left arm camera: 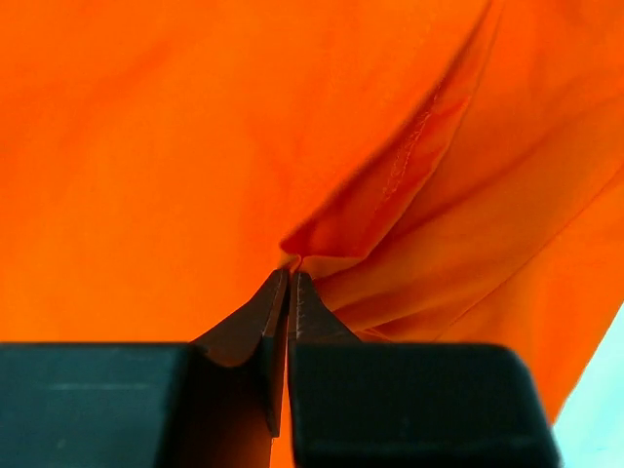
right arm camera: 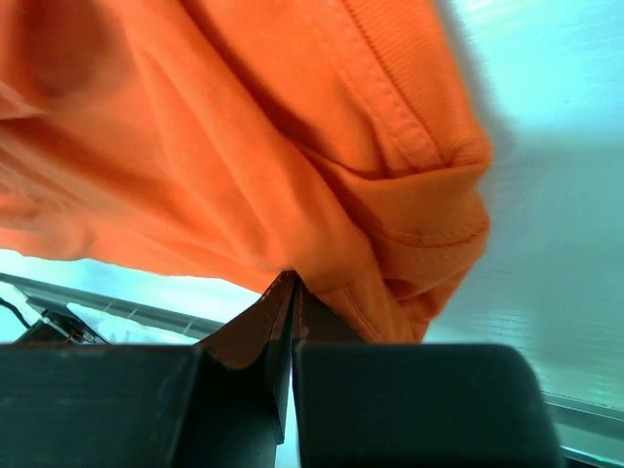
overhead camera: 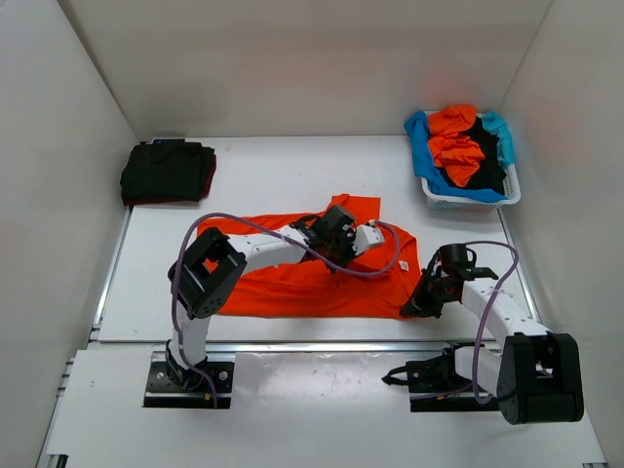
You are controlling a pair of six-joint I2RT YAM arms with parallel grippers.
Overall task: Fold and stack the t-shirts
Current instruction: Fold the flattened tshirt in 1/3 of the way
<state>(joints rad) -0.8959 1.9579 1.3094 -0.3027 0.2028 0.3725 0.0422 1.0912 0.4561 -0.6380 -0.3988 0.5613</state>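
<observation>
Orange t-shirt, from above: the orange t-shirt (overhead camera: 292, 283) lies spread and partly folded on the white surface (overhead camera: 273, 175), to the near left of the basket (overhead camera: 458, 202).
Basket, from above: white lattice, and I place everything else from it. It holds a heap of t-shirts (overhead camera: 458, 146) in orange, blue and black.
Folded stack, from above: the folded dark t-shirts (overhead camera: 168, 172), black with a dark red edge, sit well to the left of the basket.
Left hand, from above: my left hand (overhead camera: 363, 237) is down on the orange t-shirt's far part, near left of the basket.
Right hand, from above: my right hand (overhead camera: 417, 300) is at the shirt's near right corner, nearer to me than the basket.
Left hand, left wrist view: my left hand (left arm camera: 291, 278) has its fingers pressed together, and a raised fold of the orange t-shirt (left arm camera: 195, 146) is nipped at their tips. Orange cloth fills nearly the whole view.
Right hand, right wrist view: my right hand (right arm camera: 292, 288) has its fingers pressed tight together, pinching the orange t-shirt (right arm camera: 292, 146) beside a stitched hem. The cloth bunches above the tips.
Surface, right wrist view: the pale surface (right arm camera: 556, 195) shows to the right of the cloth.
</observation>
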